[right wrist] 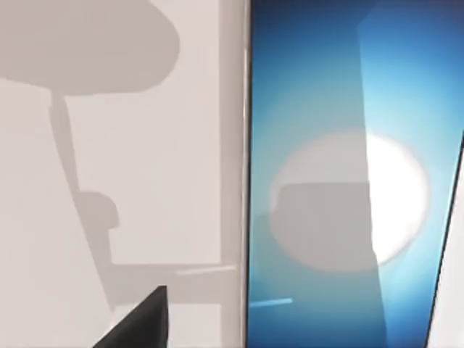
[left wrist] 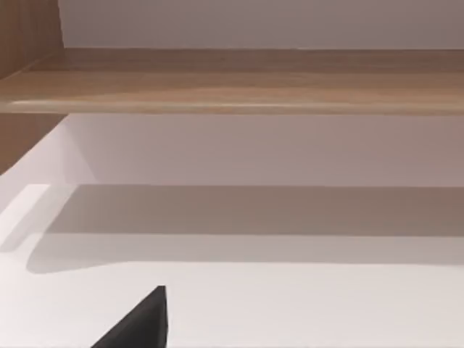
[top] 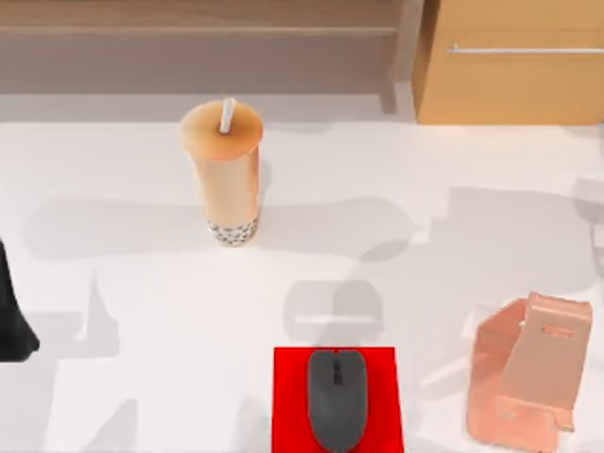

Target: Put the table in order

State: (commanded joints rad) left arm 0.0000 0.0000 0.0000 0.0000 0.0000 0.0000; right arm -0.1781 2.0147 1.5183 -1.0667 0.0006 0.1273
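White and smooth, the counter (top: 142, 311) spreads across the whole top view, backed along its far edge by a wooden shelf (top: 198, 28) and, at the far right corner, a light-brown cabinet (top: 510, 85) with a metal bar handle.

At the left edge a dark part of my left arm (top: 14, 321) juts in; the left wrist view shows a black fingertip (left wrist: 141, 322) over bare counter facing the shelf, and I cannot tell whether that hand is open or closed.

Left of centre, toward the far edge, a tall bubble-tea cup (top: 225, 175) with a straw stands upright. It is probably light but top-heavy and smooth-walled, so a grip around the mid-body looks safest.

At the near edge, centre, a dark mouse (top: 337, 398) lies on a red mat (top: 293, 406). The mouse is rigid and rounded, best pinched across its sides.

Near the right edge and near corner sits a pink phone stand (top: 528, 373), stiff and angular, with thin plates that would take a pinch.

The right wrist view shows a blue-screened phone (right wrist: 341, 181) lying flat on the counter beside a black fingertip (right wrist: 141, 319); I cannot tell that hand's state either. A phone is slim, slippery and fragile, and I would take it by the long edges.
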